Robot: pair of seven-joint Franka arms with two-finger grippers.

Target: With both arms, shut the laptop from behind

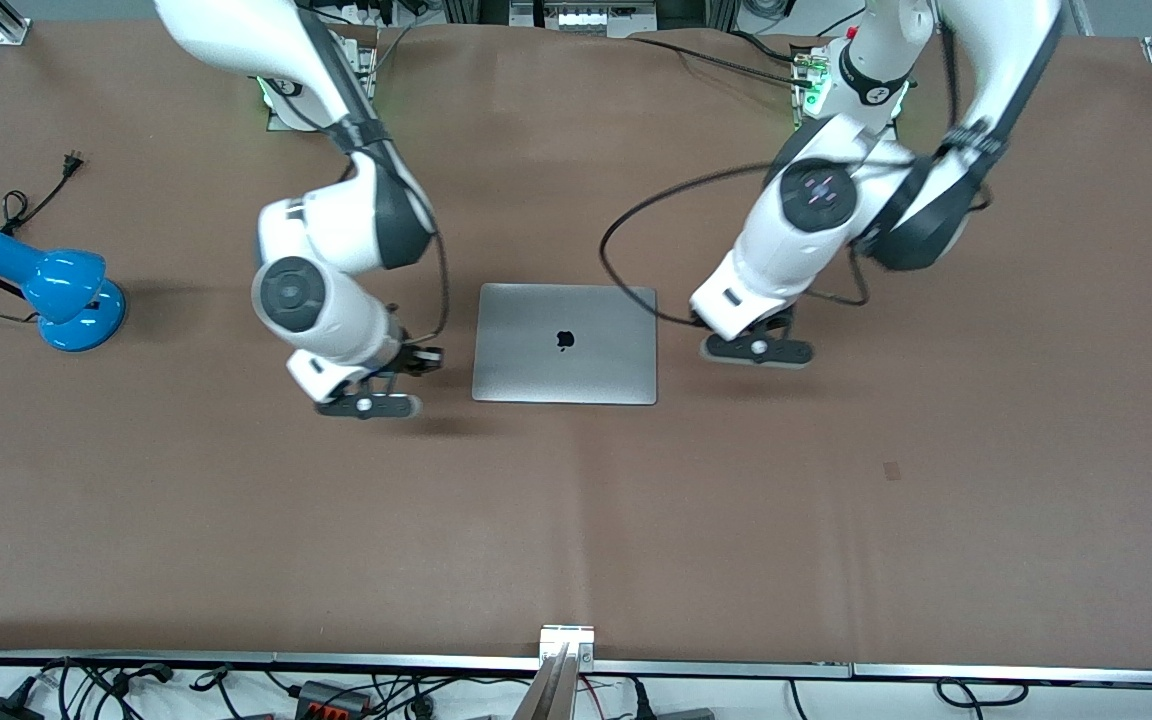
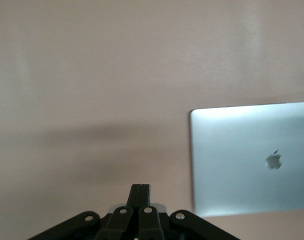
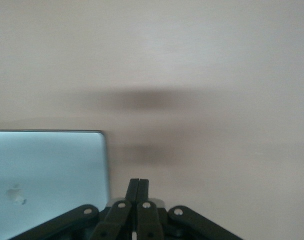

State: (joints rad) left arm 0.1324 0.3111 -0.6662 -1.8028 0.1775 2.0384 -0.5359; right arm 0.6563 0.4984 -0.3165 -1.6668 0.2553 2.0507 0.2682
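The laptop [image 1: 565, 343] lies flat on the table [image 1: 736, 520], lid down — closing looks done. It sits between both pairs of pinched-together, empty fingers: left gripper [image 1: 758, 350], right gripper [image 1: 368, 405], apparently hovering beside it.

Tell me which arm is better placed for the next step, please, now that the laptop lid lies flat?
Neither clearly. The laptop is already closed. The left gripper and the right gripper are both shut, over bare table beside it. The left gripper looks slightly closer to the laptop's edge; probably both simply retreat.
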